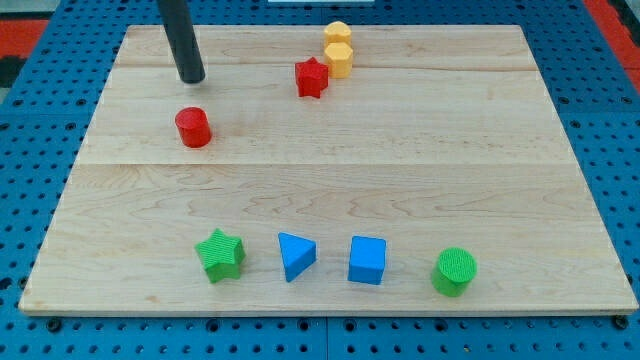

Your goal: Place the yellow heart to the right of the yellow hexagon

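Note:
Two yellow blocks stand touching near the view's top, right of centre. The upper one (338, 34) looks like the yellow heart. The lower one (340, 59) looks like the yellow hexagon. The heart is directly above the hexagon in the view. My tip (191, 78) moves low over the board at the upper left, far to the left of both yellow blocks and touching no block. A red star (312, 77) sits just left of and below the hexagon, close to it.
A red cylinder (193, 127) lies just below my tip. Along the view's bottom stand a green star (220, 254), a blue triangle (296, 255), a blue cube (367, 260) and a green cylinder (455, 271). The wooden board (420, 150) sits on a blue pegboard.

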`<state>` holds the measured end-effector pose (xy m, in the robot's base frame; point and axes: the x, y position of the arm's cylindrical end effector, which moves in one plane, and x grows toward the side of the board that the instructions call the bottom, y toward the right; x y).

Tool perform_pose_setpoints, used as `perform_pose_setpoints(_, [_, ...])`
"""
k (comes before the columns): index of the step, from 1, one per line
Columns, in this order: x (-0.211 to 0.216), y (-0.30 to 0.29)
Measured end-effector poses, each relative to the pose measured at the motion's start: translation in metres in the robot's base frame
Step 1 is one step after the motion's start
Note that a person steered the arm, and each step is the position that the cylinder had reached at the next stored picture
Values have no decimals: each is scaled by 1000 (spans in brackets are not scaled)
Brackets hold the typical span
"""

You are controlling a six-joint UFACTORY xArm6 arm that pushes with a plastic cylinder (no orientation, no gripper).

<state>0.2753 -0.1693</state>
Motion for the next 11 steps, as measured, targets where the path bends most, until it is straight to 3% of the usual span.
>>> perform_pose_setpoints(2, [-64, 92])
perform_pose_setpoints(3, [-74, 153])
perform_pose_setpoints(5, [-51, 260])
perform_pose_setpoints(8, [66, 246])
perform_pose_setpoints(10, [75, 253])
perform_pose_setpoints(11, [24, 274])
